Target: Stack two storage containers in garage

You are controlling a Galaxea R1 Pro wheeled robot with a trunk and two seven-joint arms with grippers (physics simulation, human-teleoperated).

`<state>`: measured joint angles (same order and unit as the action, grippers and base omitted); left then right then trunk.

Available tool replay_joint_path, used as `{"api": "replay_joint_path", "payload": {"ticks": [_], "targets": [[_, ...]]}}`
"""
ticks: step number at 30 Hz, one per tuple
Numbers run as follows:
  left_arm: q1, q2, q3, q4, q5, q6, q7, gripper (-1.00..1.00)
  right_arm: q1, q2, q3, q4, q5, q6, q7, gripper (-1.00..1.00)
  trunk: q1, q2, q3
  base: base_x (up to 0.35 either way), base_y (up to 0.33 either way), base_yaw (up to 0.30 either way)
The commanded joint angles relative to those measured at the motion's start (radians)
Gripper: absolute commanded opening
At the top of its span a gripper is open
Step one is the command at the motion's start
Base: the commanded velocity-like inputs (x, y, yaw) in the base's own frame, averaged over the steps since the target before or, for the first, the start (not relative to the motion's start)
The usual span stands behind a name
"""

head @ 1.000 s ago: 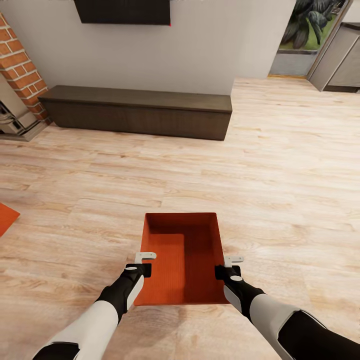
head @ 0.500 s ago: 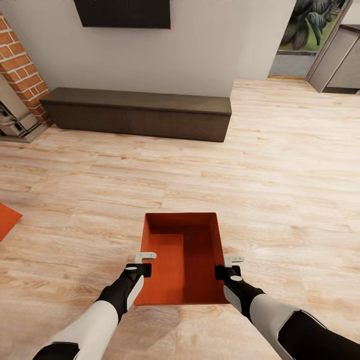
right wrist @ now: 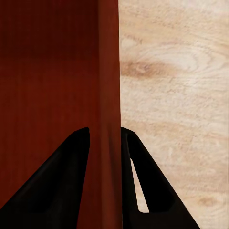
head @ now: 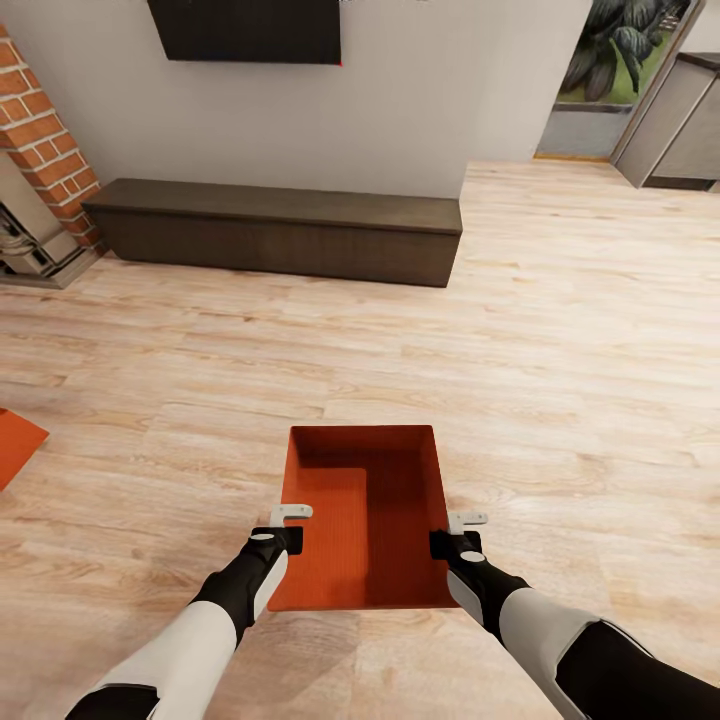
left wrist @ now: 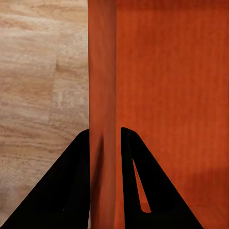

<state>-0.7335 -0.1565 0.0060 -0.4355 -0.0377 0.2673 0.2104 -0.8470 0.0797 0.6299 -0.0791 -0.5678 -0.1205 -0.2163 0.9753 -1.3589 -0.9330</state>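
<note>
Holding an orange-red box (head: 365,515) between both arms, the robot stands on the light wood-plank floor (head: 560,360) of the living room, facing a long dark low cabinet (head: 275,228) against a pale wall. The box is open-topped and rectangular, and its long axis runs straight away from the robot, with the short near wall closest to the trunk.

The left gripper (head: 283,530) sits on the box's left long wall near the middle of its length, and the right gripper (head: 452,533) sits on the right long wall at the matching spot. In the left wrist view, the two dark fingers (left wrist: 71,191) straddle the thin orange wall, one outside and one inside, pressed against it. In the right wrist view, the fingers (right wrist: 62,191) pinch the opposite wall the same way. Both pairs are closed down to the thickness of the wall, so each arm is equally near and shares the load.

A corner of a second orange-red box (head: 15,440) lies on the planks at the left edge of the head view, well apart from the held one. Brick from a fireplace (head: 45,130) shows at the far left, and an opening with green plants (head: 615,50) at the far right.

Judging by the wood floor, the garage is not yet reached, and the carry is at an early stage.
</note>
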Motion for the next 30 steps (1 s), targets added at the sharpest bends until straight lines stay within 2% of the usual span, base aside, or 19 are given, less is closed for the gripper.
{"api": "replay_joint_path", "payload": {"ticks": [1, 30], "targets": [[0.000, 0.003, -0.009, 0.037, 0.011, 0.006, 0.007, -1.00, -0.001, -0.002, -0.021, -0.004, 0.008, -0.010, -0.005, -1.00, -0.004, 0.007, 0.003, 0.000, 0.000, 0.000], [0.000, 0.003, -0.009, 0.037, 0.010, 0.006, 0.007, -1.00, -0.001, -0.003, -0.021, -0.004, 0.008, -0.024, -0.005, -1.00, -0.115, 0.210, 0.094, 0.000, 0.000, 0.000]]}}
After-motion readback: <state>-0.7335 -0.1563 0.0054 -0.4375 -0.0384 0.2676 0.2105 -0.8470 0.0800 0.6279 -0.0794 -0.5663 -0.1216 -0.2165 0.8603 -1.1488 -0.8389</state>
